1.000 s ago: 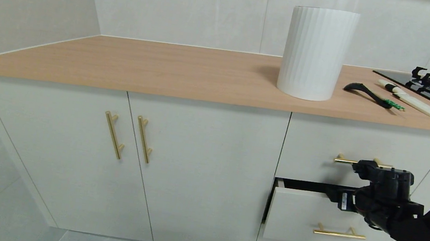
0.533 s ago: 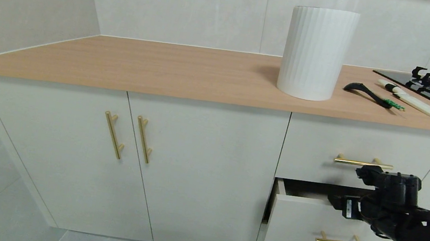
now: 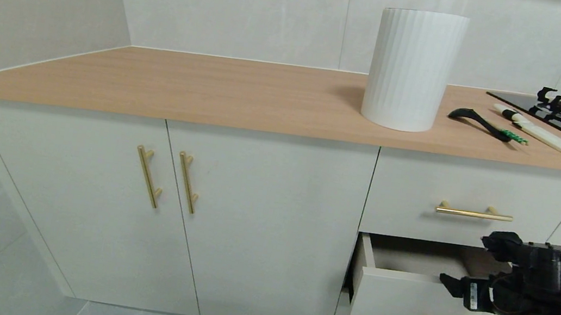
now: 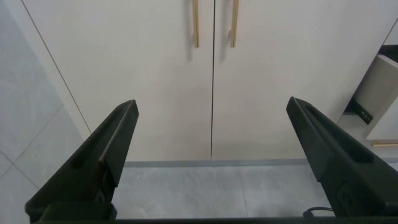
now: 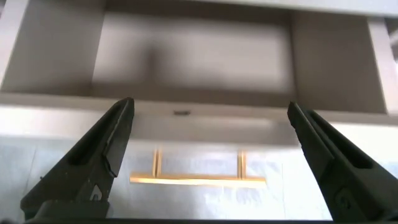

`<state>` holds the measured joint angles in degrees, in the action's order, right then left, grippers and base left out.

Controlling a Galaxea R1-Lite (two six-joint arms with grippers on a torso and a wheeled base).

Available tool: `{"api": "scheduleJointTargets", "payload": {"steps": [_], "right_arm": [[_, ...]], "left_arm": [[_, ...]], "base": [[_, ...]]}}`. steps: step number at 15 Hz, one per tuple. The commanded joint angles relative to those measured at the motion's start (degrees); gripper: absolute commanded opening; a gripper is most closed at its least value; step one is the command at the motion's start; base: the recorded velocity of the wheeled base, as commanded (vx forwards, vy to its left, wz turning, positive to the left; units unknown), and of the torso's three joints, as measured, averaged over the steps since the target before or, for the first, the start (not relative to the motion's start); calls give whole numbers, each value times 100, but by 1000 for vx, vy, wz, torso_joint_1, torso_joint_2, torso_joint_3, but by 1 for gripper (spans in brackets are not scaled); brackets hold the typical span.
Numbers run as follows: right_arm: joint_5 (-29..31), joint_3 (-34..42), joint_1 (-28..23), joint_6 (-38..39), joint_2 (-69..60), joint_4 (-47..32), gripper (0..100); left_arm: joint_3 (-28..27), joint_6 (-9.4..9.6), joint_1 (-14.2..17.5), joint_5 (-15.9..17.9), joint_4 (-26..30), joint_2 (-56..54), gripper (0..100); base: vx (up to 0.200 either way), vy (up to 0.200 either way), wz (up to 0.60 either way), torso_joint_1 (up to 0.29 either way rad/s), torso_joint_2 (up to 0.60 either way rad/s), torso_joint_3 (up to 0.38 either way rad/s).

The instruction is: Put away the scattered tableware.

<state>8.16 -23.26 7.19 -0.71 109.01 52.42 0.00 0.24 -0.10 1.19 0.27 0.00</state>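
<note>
While left claw (image 4: 209, 104) and right claw (image 5: 208, 109) gape wide, one drawer (image 3: 402, 306) stands open; desk (image 3: 213, 87) bears one ladle (image 3: 480, 122), one knife (image 3: 542, 134).

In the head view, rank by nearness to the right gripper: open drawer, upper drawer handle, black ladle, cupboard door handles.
1. Open drawer, under the right gripper.
2. Upper drawer handle, just above.
3. Black ladle, on the countertop.
4. Cupboard door handles, far left.

Black ladle (image 3: 483, 124) and white knife (image 3: 540, 134) lie side by side on countertop (image 3: 212, 93).
</note>
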Motion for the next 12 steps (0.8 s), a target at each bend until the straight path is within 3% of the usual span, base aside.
{"api": "scheduleJointTargets", "payload": {"steps": [1, 6, 9, 12], "right_arm": [[-7, 436, 1, 0, -415, 14, 100], [-25, 867, 1, 27, -776, 67, 100], [-16, 296, 10, 0, -934, 67, 100], [-7, -372, 10, 0, -108, -153, 100]], "left_arm": [[0, 2, 1, -5, 0, 0, 100], [0, 2, 1, -5, 0, 9, 100], [0, 2, 1, -5, 8, 0, 100], [0, 2, 1, 4, 0, 0, 100]], "base": [[0, 0, 0, 0, 0, 0], [0, 0, 0, 0, 0, 0], [0, 0, 0, 0, 0, 0], [0, 0, 0, 0, 0, 0]]}}
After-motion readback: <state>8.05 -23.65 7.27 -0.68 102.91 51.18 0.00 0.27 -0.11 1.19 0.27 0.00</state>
